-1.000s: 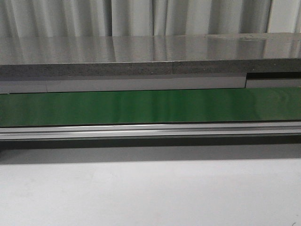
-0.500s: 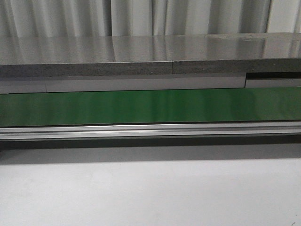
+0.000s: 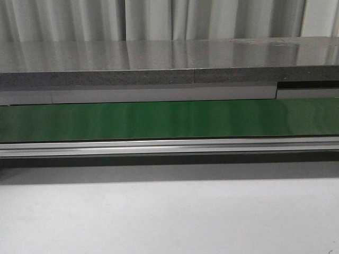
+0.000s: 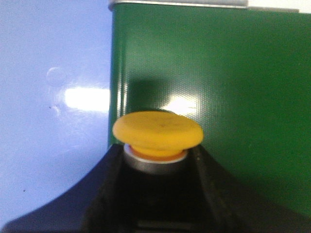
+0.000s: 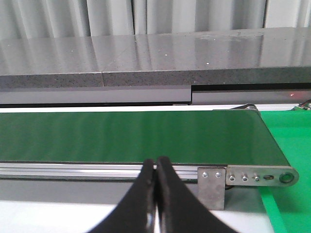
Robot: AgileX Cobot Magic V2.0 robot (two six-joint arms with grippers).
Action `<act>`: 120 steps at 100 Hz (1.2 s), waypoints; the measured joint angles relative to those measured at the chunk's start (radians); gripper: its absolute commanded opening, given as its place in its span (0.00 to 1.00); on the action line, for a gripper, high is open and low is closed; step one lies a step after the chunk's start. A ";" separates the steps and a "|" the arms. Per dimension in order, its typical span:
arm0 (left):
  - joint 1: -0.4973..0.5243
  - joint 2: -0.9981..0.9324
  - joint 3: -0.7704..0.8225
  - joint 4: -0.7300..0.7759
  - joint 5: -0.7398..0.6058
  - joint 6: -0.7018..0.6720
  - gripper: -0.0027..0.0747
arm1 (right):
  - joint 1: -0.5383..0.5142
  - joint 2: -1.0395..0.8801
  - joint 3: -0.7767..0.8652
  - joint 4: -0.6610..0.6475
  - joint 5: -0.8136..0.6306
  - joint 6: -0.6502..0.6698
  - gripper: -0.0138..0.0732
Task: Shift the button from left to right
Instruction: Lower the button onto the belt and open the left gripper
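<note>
The button [image 4: 158,132] fills the middle of the left wrist view: a round yellow-orange cap over a silver collar, its dark body sunk between the black fingers. My left gripper [image 4: 156,158] is shut on it, above the green belt [image 4: 209,82] near that belt's edge. In the right wrist view my right gripper [image 5: 155,164] is shut with nothing in it, its tips pressed together in front of the belt's metal rail [image 5: 97,170]. The front view shows the green belt [image 3: 169,120] bare, with neither gripper nor button in it.
A grey stone slab [image 3: 169,61] runs behind the belt. The belt's end roller bracket [image 5: 262,177] and a green surface [image 5: 291,145] lie at its right end. White tabletop [image 3: 169,217] lies in front of the rail.
</note>
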 measured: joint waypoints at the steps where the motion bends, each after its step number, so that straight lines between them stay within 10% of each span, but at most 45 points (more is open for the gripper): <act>1: 0.000 0.000 0.000 0.000 0.000 0.000 0.17 | 0.000 0.000 0.000 0.000 0.000 0.000 0.08; 21: -0.001 0.000 0.000 -0.012 -0.002 0.041 0.76 | 0.000 0.000 0.000 0.000 0.000 0.000 0.08; 31: -0.001 0.000 0.000 -0.019 -0.004 0.049 0.91 | 0.000 0.000 0.000 0.000 0.000 0.000 0.08; 120: -0.066 -0.575 0.181 -0.141 -0.269 0.141 0.90 | 0.000 0.000 0.000 0.000 0.000 0.000 0.08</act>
